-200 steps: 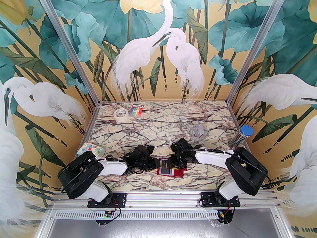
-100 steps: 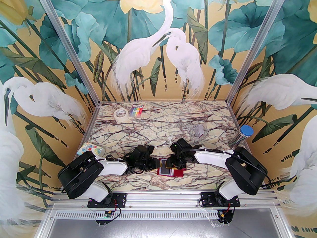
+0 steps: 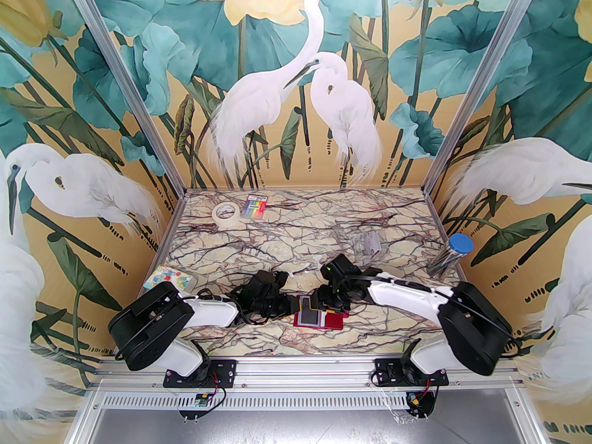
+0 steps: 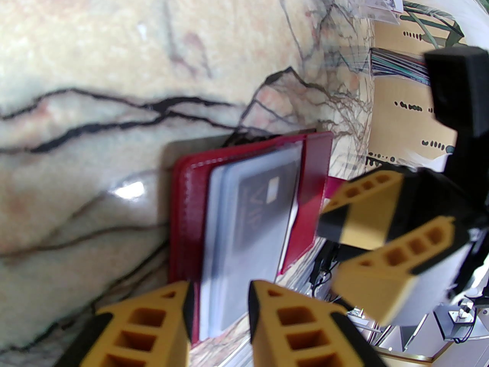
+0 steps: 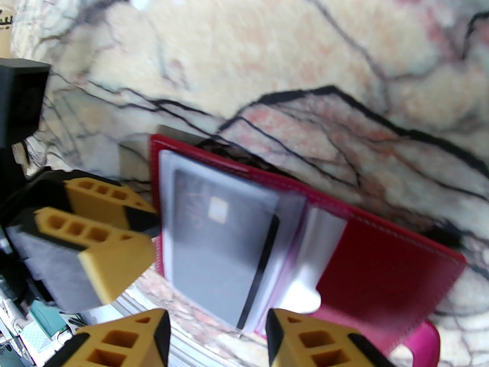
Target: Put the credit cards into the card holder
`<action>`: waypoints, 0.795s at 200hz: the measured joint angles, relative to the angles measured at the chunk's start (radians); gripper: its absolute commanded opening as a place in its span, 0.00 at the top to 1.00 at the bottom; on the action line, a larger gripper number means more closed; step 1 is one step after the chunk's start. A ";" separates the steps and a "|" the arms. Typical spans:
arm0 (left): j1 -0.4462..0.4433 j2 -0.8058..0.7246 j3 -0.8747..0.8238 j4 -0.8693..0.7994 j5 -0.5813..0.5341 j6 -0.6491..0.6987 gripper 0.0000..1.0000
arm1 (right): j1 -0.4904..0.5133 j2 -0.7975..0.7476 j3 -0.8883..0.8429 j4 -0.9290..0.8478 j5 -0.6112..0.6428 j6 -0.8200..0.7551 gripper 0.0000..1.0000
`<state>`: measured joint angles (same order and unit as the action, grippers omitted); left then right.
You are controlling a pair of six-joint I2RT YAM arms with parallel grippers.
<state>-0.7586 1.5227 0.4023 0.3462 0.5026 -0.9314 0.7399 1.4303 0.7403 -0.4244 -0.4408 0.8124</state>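
The card holder lies open near the table's front edge, dark red with clear sleeves inside. A dark grey credit card with a chip sits in a sleeve on its left half, and it also appears in the left wrist view as the same card. My left gripper is partly open at the card holder's left edge. My right gripper hovers open just off the sleeves' near edge, with its fingers above the holder's right half. The snap tab sticks out at the right.
A small clear plastic case lies mid-table on the right. A clear tube with a blue lid leans at the right edge. A tape roll and a rainbow-striped packet sit at the back left, and a colourful box at the left edge.
My right gripper has opened and drawn back a little from the card, and its elbow has swung right. The left arm and the card holder stay put.
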 measured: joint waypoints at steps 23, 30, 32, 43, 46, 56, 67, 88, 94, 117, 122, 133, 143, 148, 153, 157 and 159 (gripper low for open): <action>0.000 0.003 0.000 0.003 0.000 0.000 0.70 | 0.000 -0.041 0.000 -0.008 0.036 0.006 0.52; 0.000 0.005 0.000 0.006 0.001 -0.001 0.70 | 0.000 -0.052 -0.001 -0.010 0.051 0.010 0.53; 0.000 0.005 0.000 0.007 0.001 -0.001 0.70 | 0.000 -0.057 -0.001 -0.010 0.054 0.012 0.53; 0.000 0.011 0.000 0.014 0.003 -0.001 0.70 | 0.000 -0.076 -0.011 -0.003 0.076 0.024 0.53; 0.000 0.013 0.000 0.018 0.005 -0.001 0.70 | 0.000 -0.084 -0.016 -0.002 0.083 0.026 0.53; 0.000 0.025 0.000 0.029 0.009 -0.001 0.70 | 0.000 -0.108 -0.033 0.003 0.106 0.039 0.53; 0.001 0.035 -0.001 0.048 0.017 -0.001 0.70 | 0.000 -0.143 -0.062 0.014 0.132 0.052 0.54; 0.001 0.044 -0.001 0.075 0.025 -0.005 0.70 | 0.000 -0.198 -0.105 0.017 0.172 0.076 0.54; 0.001 0.044 -0.001 0.083 0.027 -0.005 0.70 | 0.002 -0.208 -0.112 0.017 0.183 0.081 0.55; 0.001 0.051 -0.010 0.114 0.028 -0.013 0.69 | 0.023 -0.248 -0.135 0.026 0.215 0.100 0.56; 0.001 0.053 -0.011 0.120 0.028 -0.014 0.70 | 0.027 -0.256 -0.139 0.028 0.218 0.103 0.57; 0.001 0.055 -0.016 0.134 0.029 -0.019 0.69 | 0.040 -0.277 -0.149 0.035 0.229 0.113 0.58; 0.001 0.055 -0.020 0.143 0.028 -0.020 0.70 | 0.050 -0.292 -0.157 0.040 0.236 0.124 0.59; 0.001 0.055 -0.023 0.150 0.028 -0.022 0.69 | 0.054 -0.297 -0.159 0.043 0.236 0.130 0.59; 0.001 0.055 -0.027 0.160 0.027 -0.024 0.69 | 0.060 -0.299 -0.161 0.044 0.239 0.137 0.60; 0.001 0.055 -0.030 0.165 0.027 -0.024 0.70 | 0.064 -0.299 -0.161 0.047 0.239 0.138 0.60; 0.001 0.055 -0.033 0.170 0.027 -0.026 0.69 | 0.067 -0.299 -0.161 0.048 0.241 0.140 0.60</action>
<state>-0.7578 1.5776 0.3695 0.5163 0.5293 -0.9577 0.8070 1.1309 0.5793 -0.3759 -0.2001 0.9527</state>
